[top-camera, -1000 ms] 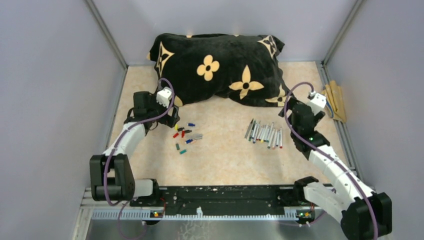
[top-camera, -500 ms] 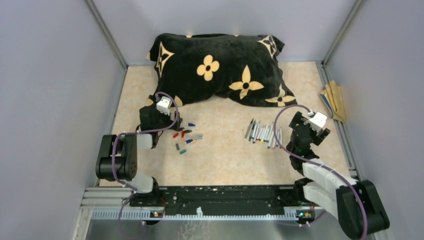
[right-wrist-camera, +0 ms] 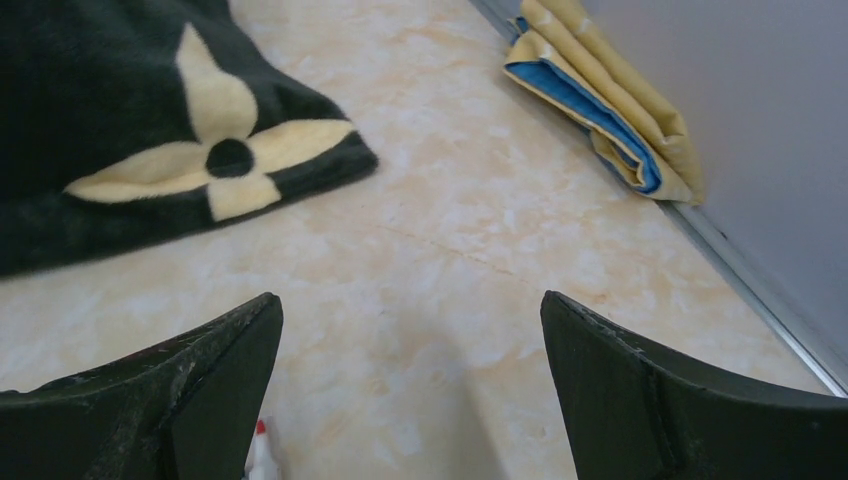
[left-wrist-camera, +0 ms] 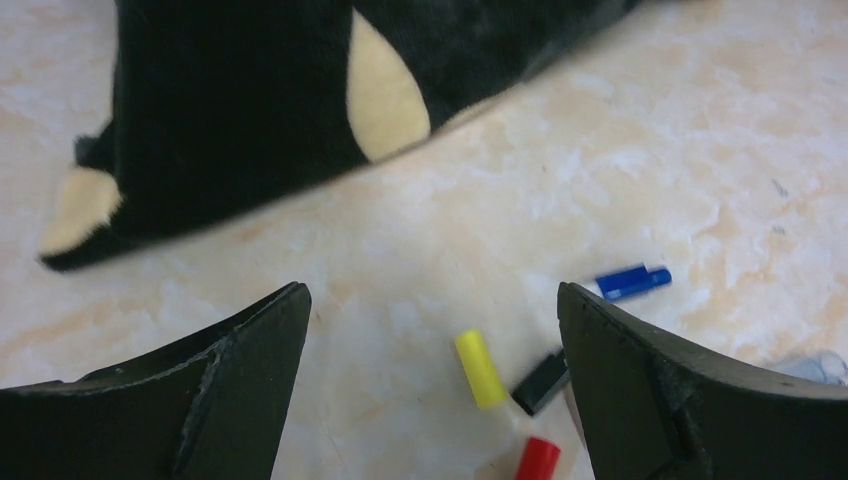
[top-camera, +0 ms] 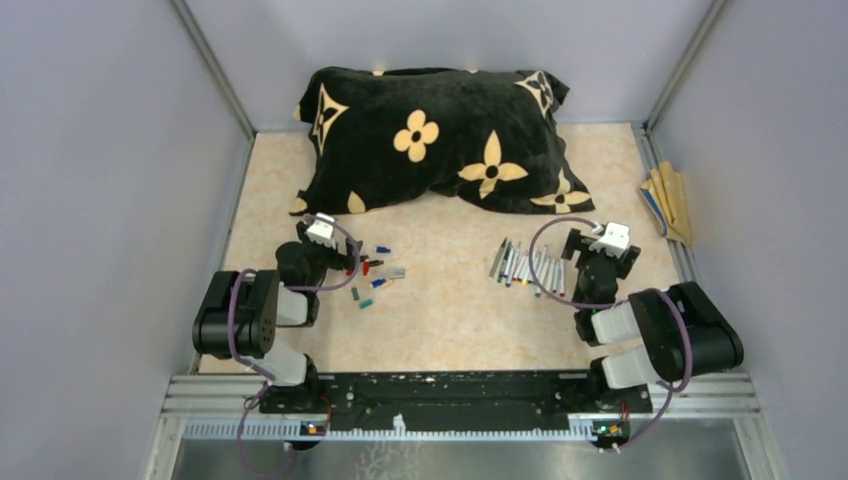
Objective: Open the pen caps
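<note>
Left gripper (left-wrist-camera: 430, 300): your fingers are spread wide with nothing between them, low over the table (top-camera: 450, 320).
Pen caps (top-camera: 368, 272): they lie loose on the table, scattered to the right of your left gripper, none of them on a barrel.
Left wrist detail: a yellow cap (left-wrist-camera: 480, 368) lies between your fingertips, nearer the right one. A black cap (left-wrist-camera: 542, 382) sits just beside it, at the right finger's inner edge. A red cap (left-wrist-camera: 537, 460) shows at the bottom edge, and a blue cap (left-wrist-camera: 630, 282) lies just beyond the right fingertip.
Right gripper (right-wrist-camera: 410, 305): these fingers are also wide apart and hold nothing — only bare table shows between them.
Pens (top-camera: 528, 265): they lie in a row side by side, just to the left of your right gripper. Your right wrist view shows only a small white-and-red end by the left finger, too little to identify.
Pillow (top-camera: 430, 130): black with cream flowers, it lies ahead of both grippers, and its near edge is close in front of the left one.
Tan bundle (right-wrist-camera: 600, 100): tan with a blue stripe, it lies ahead and to the right of your right gripper, against the wall.
</note>
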`<action>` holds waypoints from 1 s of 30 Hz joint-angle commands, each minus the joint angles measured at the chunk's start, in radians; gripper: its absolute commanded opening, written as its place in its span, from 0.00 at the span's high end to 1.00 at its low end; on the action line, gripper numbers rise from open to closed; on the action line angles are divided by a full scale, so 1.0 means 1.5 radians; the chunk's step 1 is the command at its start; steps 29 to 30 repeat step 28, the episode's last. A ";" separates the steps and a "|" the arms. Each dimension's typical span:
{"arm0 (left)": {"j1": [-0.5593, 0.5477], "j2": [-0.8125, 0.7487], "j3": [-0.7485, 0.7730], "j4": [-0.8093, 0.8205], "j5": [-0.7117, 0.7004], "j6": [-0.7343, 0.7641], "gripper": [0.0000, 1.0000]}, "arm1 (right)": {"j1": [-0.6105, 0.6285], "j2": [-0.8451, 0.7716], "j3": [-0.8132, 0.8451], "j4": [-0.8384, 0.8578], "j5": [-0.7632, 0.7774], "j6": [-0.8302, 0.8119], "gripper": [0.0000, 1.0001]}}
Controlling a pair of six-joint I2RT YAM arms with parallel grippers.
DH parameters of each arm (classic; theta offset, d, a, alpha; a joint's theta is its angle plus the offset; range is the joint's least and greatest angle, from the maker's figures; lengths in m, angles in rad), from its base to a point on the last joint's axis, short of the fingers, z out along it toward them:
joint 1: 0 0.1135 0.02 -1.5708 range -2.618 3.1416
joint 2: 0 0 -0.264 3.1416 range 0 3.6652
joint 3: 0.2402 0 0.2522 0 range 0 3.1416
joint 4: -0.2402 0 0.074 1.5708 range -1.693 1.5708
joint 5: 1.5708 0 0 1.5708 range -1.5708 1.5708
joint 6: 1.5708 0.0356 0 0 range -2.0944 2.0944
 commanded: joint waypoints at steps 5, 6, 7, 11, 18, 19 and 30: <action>-0.001 -0.001 0.039 0.032 -0.002 -0.012 0.01 | -0.062 0.042 0.031 0.060 -0.215 -0.009 0.01; -0.001 -0.001 0.039 0.033 -0.002 -0.012 0.01 | -0.087 0.040 0.037 0.048 -0.248 0.009 0.01; -0.001 -0.002 0.038 0.032 -0.002 -0.012 0.01 | -0.094 0.034 0.039 0.030 -0.253 0.016 0.01; -0.001 -0.001 0.039 0.032 -0.002 -0.012 0.01 | -0.095 0.033 0.031 0.049 -0.254 0.012 0.01; -0.001 -0.001 0.038 0.033 -0.002 -0.012 0.01 | -0.095 0.036 0.033 0.049 -0.260 0.010 0.01; -0.001 -0.001 0.039 0.032 -0.002 -0.012 0.01 | -0.095 0.036 0.032 0.053 -0.259 0.010 0.01; -0.001 -0.002 0.040 0.027 0.000 -0.011 0.01 | -0.095 0.037 0.033 0.052 -0.258 0.010 0.01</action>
